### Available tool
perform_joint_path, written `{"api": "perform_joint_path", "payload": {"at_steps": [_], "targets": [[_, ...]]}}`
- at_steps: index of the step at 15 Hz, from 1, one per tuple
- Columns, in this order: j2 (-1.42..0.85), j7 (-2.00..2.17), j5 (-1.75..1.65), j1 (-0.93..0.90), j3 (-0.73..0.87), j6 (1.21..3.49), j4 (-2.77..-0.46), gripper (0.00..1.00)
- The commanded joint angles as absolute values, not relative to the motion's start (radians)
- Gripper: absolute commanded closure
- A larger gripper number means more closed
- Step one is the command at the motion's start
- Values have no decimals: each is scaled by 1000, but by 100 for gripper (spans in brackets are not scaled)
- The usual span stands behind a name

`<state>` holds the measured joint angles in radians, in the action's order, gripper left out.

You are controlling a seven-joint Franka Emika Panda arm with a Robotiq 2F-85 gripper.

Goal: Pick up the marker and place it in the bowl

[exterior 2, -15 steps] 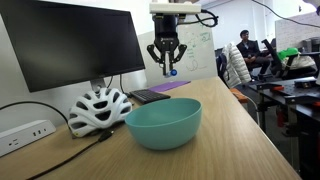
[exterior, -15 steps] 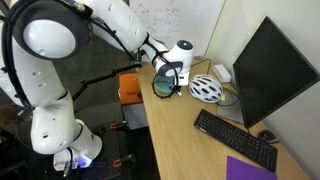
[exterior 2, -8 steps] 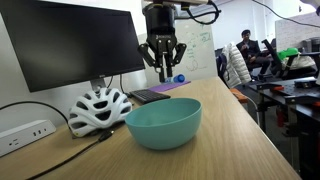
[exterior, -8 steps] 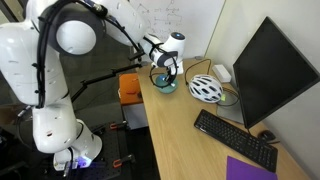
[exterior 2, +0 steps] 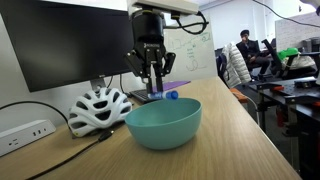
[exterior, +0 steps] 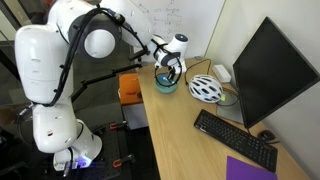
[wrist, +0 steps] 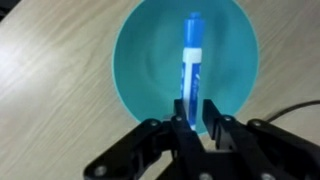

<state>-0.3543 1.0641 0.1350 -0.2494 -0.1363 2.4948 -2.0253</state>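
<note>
Teal bowl (wrist: 145, 62), blue-and-white marker (wrist: 191, 58), white-grey helmet (exterior 2: 98, 108)

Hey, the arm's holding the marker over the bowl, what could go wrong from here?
The marker sticks out sideways from the gripper above the bowl; dropped from there, it might bounce out. In the wrist view its blue end reaches nearly to the rim, so it could clip that.
</note>
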Motion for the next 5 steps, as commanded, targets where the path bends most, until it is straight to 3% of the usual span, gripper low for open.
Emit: {"api": "perform_joint_path", "payload": {"at_steps": [1, 5], "targets": [[-332, 966, 186, -244, -140, 2398, -1999, 41], [-251, 998, 79, -261, -88, 2351, -2023, 10]]}}
